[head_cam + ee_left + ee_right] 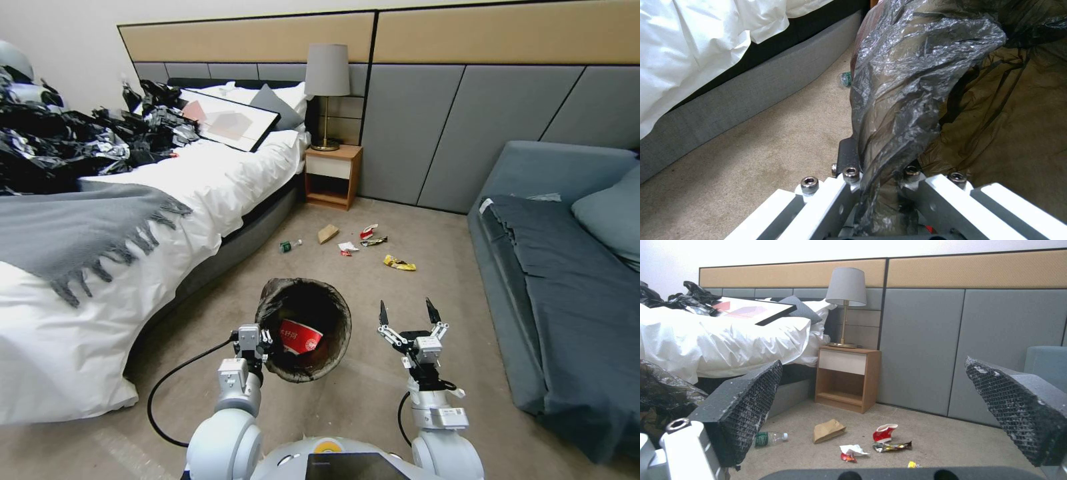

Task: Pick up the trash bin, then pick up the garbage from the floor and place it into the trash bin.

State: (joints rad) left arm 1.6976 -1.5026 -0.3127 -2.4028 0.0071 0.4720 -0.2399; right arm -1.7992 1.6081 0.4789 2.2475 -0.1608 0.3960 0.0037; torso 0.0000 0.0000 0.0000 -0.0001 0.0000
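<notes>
The trash bin (333,313), lined with a black bag, hangs tilted above the carpet with my left gripper (257,341) shut on its left rim; a red-and-white cup (300,337) lies inside. In the left wrist view the fingers (848,156) pinch the crinkled liner (907,83). My right gripper (408,315) is open and holds nothing, just right of the bin; its pads (746,406) frame the garbage. On the floor beyond lie a green bottle (289,246), a brown cardboard scrap (327,233), a red-and-white wrapper (368,231), tissue (347,248) and a yellow packet (399,264).
The bed (133,220) with white sheets and a grey throw runs along the left, black bags piled on it. A wooden nightstand (332,175) with a lamp stands behind the litter. A blue-grey sofa (567,267) lines the right. Open carpet lies between.
</notes>
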